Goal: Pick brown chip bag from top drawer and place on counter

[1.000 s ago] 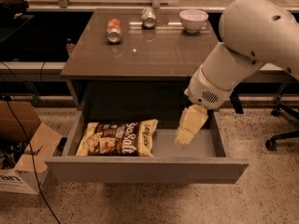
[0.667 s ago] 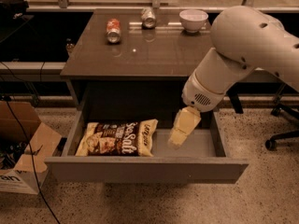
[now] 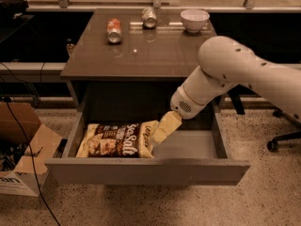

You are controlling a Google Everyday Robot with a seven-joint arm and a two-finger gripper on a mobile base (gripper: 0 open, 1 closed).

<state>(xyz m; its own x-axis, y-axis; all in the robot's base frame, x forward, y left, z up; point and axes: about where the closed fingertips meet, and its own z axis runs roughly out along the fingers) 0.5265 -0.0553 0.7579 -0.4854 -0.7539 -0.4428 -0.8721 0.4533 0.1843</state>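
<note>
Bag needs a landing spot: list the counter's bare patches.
Bare: the counter's front and middle. Crowded: the back edge, with red can, silver can and bowl. The gripper is in the top drawer at the brown chip bag.

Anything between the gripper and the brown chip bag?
Nothing, in the camera view: the gripper is down in the top drawer, right against the brown chip bag's right end, with no gap showing.

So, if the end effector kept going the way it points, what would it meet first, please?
Most likely the chip bag, at the end nearest it: the end effector sits inside the open drawer, angled down towards the bag. Depth is unclear, so the two may be touching.
</note>
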